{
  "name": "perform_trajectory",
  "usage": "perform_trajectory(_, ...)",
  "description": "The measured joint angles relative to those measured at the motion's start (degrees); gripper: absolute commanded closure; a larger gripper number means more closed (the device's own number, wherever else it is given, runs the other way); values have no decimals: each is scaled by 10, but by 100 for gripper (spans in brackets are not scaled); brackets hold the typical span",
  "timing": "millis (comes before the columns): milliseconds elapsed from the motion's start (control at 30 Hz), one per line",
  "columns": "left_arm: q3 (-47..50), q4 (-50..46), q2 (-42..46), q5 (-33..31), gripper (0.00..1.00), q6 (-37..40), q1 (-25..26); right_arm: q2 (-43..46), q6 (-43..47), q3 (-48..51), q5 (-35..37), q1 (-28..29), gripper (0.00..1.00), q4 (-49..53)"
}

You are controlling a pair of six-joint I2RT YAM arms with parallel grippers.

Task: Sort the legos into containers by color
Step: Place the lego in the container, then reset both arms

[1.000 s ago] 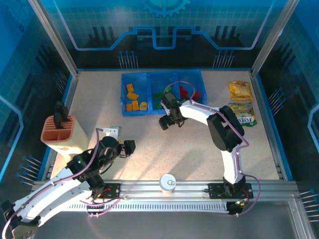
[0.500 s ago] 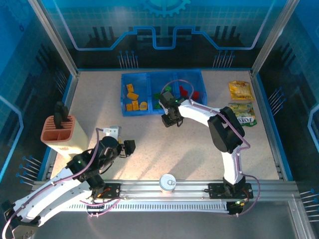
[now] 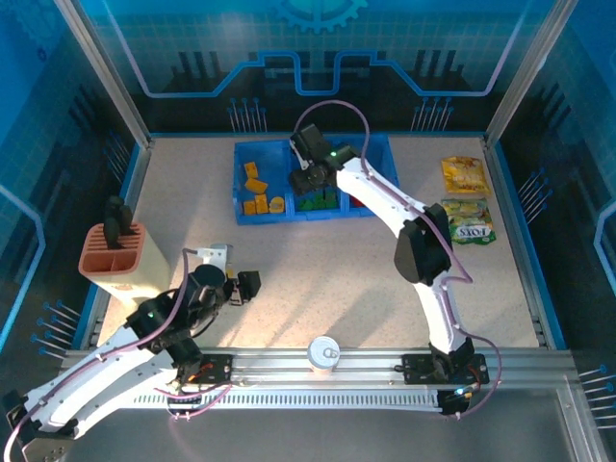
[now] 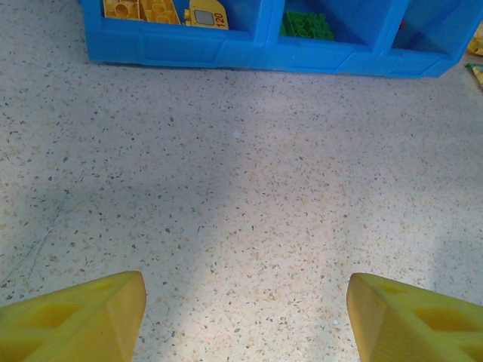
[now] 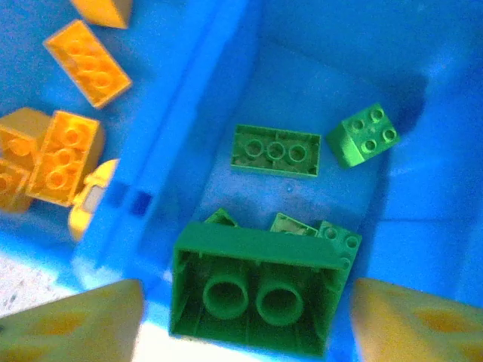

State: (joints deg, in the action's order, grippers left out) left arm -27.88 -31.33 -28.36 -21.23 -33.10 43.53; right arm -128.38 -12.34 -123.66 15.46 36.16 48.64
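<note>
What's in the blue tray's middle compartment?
Green plastic bricks: a flat brick, a small square brick. A large brick, just let go by my right gripper, is still in the air above. It partly covers more green bricks; their count is hidden.

Table (image 3: 327, 279): speckled beige top with a blue border. Blue tray (image 3: 238, 183) sits flat at far centre, long side across, three compartments side by side. Pink holder (image 3: 120, 260) stands upright at the left edge, well apart from the tray. Two snack packets lie flat on the right. Yellow packet (image 3: 464, 174) is farther back, green packet (image 3: 469, 223) just in front of it, about touching. Both are near the tray's right end but apart from it. Metal rail (image 3: 327, 366) runs along the near edge, with a small round can (image 3: 323, 352) on it at mid-length. In the left wrist view the speckled top runs up to the tray's front wall.
</note>
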Motion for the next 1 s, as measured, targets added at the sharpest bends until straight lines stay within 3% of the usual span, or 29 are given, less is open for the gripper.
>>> perform_trajectory(133,0,-9,9,0,28,0,0,-5,-6,20,17,-2,5,15)
perform_trajectory(300,0,-14,9,-1,28,0,0,64,-10,107,24,6,4,-5)
perform_trajectory(600,0,-12,9,-56,18,11,0,332,-2,341,27,12,1,-125)
perform_trajectory(767,-5,-1,-1,-124,4,35,0,467,15,490,48,13,0,-214)
perform_trajectory(1000,-11,38,-20,-242,1,81,1,664,50,721,98,13,0,-340)
